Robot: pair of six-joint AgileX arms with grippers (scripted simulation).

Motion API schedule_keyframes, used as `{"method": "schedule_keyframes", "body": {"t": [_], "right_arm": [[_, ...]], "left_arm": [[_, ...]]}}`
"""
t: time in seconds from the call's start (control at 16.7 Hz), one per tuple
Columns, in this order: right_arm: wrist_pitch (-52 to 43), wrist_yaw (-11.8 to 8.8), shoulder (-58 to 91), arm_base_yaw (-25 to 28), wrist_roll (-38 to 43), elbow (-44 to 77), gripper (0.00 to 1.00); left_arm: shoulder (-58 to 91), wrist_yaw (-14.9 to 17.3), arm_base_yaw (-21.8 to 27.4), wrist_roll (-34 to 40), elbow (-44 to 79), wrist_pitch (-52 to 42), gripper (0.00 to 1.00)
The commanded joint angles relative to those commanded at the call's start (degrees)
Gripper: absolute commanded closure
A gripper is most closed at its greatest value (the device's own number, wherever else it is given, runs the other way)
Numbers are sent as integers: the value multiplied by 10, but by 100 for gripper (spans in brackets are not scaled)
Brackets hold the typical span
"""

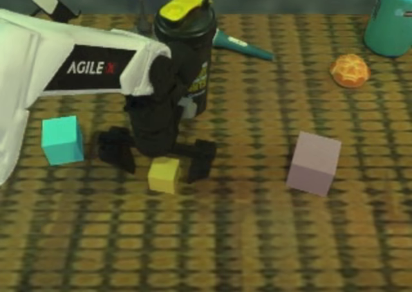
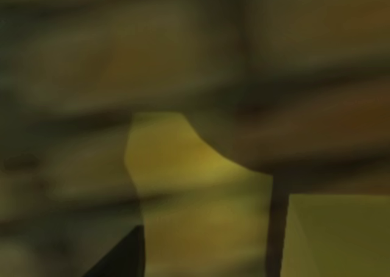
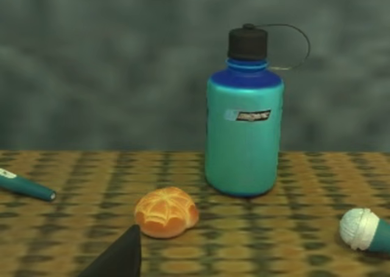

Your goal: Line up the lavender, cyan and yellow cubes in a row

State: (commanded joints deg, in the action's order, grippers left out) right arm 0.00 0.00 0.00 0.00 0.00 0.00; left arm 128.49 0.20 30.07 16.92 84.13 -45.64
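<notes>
The left arm covers part of the black cup and hides the top edge of the yellow cube. The teal bottle is cut off by the top view's corner. In the left wrist view all is blurry, and the yellow cube runs off the edge. The right gripper cannot be seen from above.

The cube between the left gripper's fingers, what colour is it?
Bright yellow; the yellow cube shows best in the top view.
</notes>
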Motion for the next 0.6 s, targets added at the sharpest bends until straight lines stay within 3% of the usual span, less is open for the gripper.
{"method": "schedule_keyframes", "body": {"t": [0.06, 0.6], "right_arm": [[0, 0, 0, 0, 0, 0, 0], [0, 0, 0, 0, 0, 0, 0]], "left_arm": [[0, 0, 0, 0, 0, 0, 0], [0, 0, 0, 0, 0, 0, 68]]}}
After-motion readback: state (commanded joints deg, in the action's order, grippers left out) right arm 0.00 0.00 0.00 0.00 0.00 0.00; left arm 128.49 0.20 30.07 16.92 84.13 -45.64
